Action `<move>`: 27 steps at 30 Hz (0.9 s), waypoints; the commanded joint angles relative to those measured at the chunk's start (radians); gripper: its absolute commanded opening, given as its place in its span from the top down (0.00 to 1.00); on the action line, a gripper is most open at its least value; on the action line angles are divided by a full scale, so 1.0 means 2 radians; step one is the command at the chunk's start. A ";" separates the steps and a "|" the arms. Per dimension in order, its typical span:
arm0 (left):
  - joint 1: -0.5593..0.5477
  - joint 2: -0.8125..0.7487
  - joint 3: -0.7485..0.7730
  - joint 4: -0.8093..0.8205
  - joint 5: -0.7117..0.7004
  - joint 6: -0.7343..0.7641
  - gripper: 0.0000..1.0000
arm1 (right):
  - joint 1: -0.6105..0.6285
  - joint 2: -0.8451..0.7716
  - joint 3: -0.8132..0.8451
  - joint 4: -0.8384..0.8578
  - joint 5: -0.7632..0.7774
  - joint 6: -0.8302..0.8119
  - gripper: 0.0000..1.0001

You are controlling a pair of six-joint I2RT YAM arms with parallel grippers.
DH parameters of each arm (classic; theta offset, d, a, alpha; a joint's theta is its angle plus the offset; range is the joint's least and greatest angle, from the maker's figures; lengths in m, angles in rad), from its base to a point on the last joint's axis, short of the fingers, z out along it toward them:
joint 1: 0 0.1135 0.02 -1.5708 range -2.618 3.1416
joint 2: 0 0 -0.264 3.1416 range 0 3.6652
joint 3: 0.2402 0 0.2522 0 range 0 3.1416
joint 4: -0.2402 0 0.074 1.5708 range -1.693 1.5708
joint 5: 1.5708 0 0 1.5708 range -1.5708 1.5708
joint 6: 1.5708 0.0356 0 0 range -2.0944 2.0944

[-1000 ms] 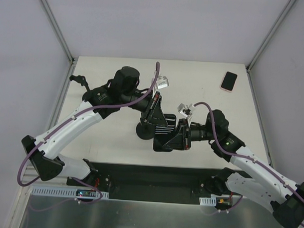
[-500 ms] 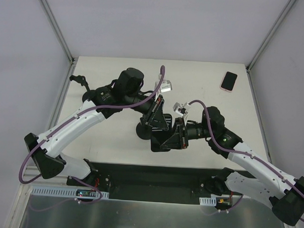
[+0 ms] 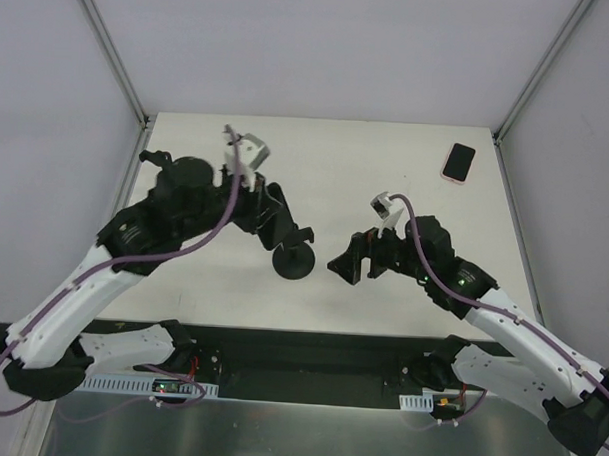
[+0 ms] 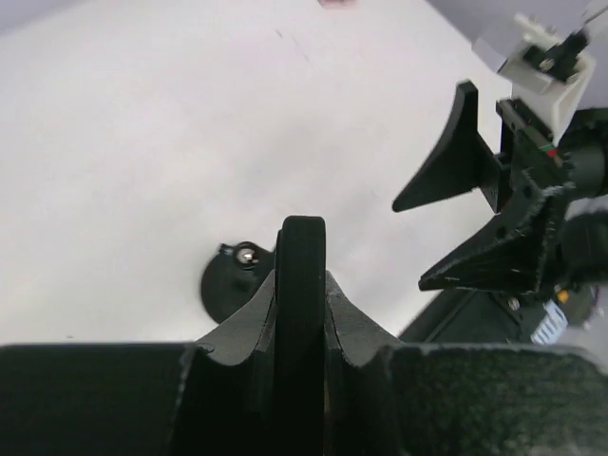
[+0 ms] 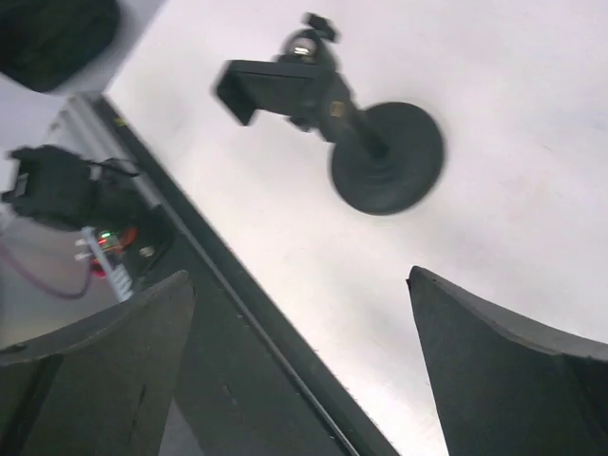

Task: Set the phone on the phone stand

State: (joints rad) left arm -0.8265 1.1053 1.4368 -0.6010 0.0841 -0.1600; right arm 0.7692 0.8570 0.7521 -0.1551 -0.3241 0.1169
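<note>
The pink phone [image 3: 459, 161] lies flat at the table's far right corner, far from both grippers. The black phone stand [image 3: 295, 262] rests on its round base mid-table. My left gripper [image 3: 278, 204] holds a black phone clear of it. In the left wrist view the left gripper [image 4: 301, 275] is shut on this black phone standing edge-on, with the stand's base [image 4: 228, 285] just behind. My right gripper [image 3: 351, 258] hangs open to the right of the stand, apart from it. Nothing lies between its fingers [image 5: 299, 275], and the stand [image 5: 385, 157] shows beyond them.
A black mounting strip [image 3: 300, 353] runs along the near edge under both arm bases. Grey enclosure walls and metal posts [image 3: 115, 56] close in the table on three sides. The left arm's purple cable [image 3: 174, 248] loops beside its forearm.
The right gripper opened and drew back from the black phone. The left arm swung left and turned its wrist while its gripper stayed shut on the black phone.
</note>
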 commanded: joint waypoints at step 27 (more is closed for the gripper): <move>0.000 -0.160 -0.140 0.102 -0.043 -0.018 1.00 | 0.093 0.283 0.251 -0.099 0.222 -0.068 0.67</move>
State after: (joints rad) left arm -0.8238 0.7853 1.1431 -0.4911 -0.0227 -0.1722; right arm 0.9463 1.4090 1.2114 -0.3328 0.0795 0.0128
